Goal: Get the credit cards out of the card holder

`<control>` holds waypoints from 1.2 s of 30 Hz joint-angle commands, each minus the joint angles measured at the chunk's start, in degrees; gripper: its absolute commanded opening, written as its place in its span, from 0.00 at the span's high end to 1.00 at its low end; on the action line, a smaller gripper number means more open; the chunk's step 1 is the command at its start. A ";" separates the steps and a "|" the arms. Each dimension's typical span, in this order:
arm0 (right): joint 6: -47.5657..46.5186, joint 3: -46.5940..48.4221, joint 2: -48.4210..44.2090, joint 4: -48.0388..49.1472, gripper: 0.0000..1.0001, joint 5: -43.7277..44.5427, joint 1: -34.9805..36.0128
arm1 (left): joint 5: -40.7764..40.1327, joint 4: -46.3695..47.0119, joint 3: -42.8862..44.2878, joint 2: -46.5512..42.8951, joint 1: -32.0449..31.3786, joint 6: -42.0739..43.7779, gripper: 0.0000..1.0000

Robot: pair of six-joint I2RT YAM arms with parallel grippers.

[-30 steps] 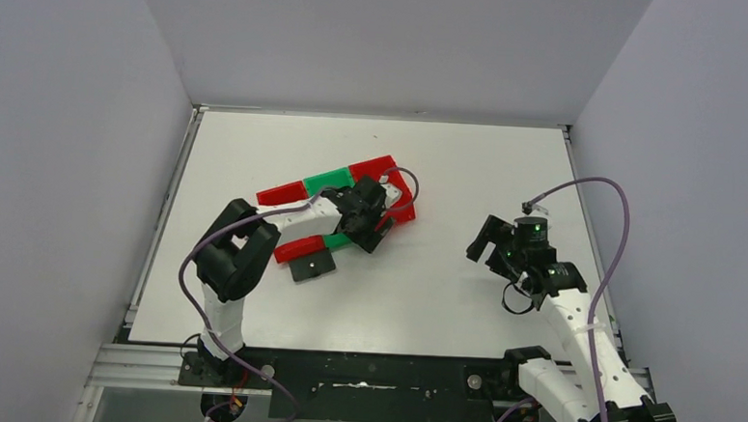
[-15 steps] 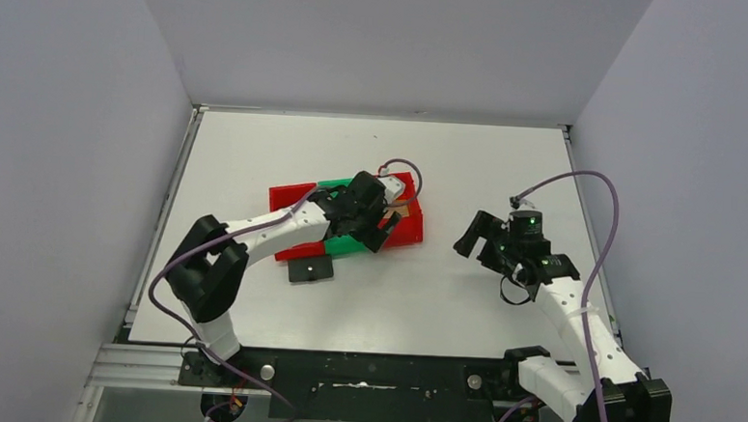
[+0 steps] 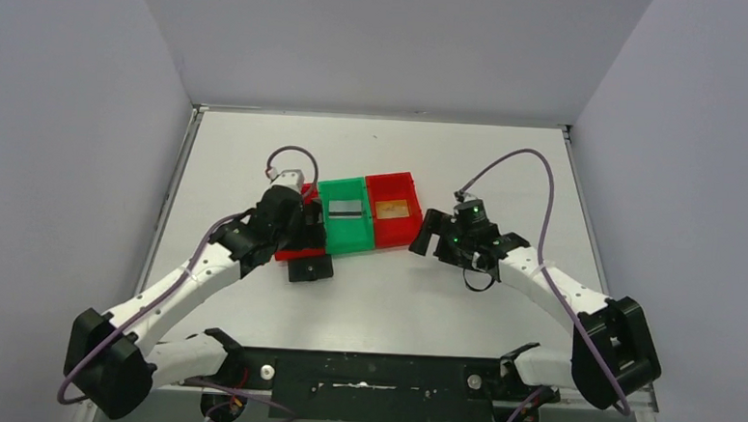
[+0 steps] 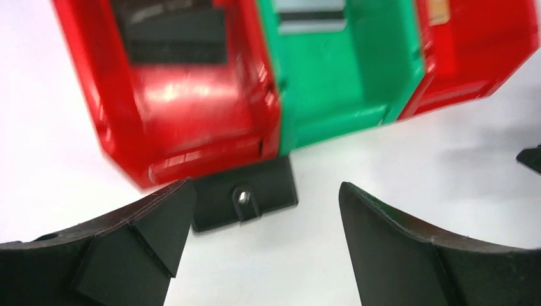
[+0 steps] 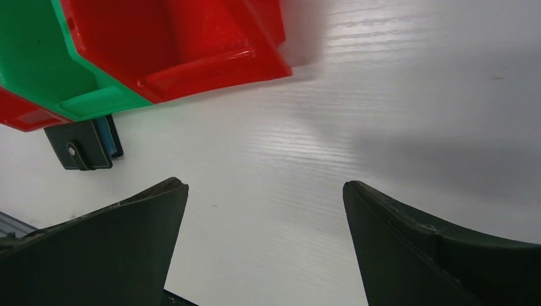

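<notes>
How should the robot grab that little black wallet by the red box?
Probably by its left and right edges, coming straight down. The card holder lies flat on the table, its far edge tucked against the left red bin, so only its sides and near edge are free.

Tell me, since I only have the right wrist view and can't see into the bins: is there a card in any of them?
Observer: Yes. From the top, the green bin holds a card with a dark stripe.
Operator: And the red bin to its right?
Observer: The right red bin holds a tan card.
Operator: What is the left gripper doing?
Observer: The left gripper is open close to the holder, gripping nothing.
</notes>
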 commanded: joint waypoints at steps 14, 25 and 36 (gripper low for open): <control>7.88 13.54 21.72 23.96 0.21 3.81 23.79 | -6.15 -3.61 -19.03 -15.35 2.03 -30.52 0.23; 7.82 18.33 31.62 27.84 0.42 0.63 26.33 | 4.06 12.26 -24.35 -8.78 10.93 -23.56 0.34; 3.84 20.33 36.45 29.78 0.54 -6.83 27.49 | 12.70 21.28 -30.22 -9.88 10.95 -20.40 0.45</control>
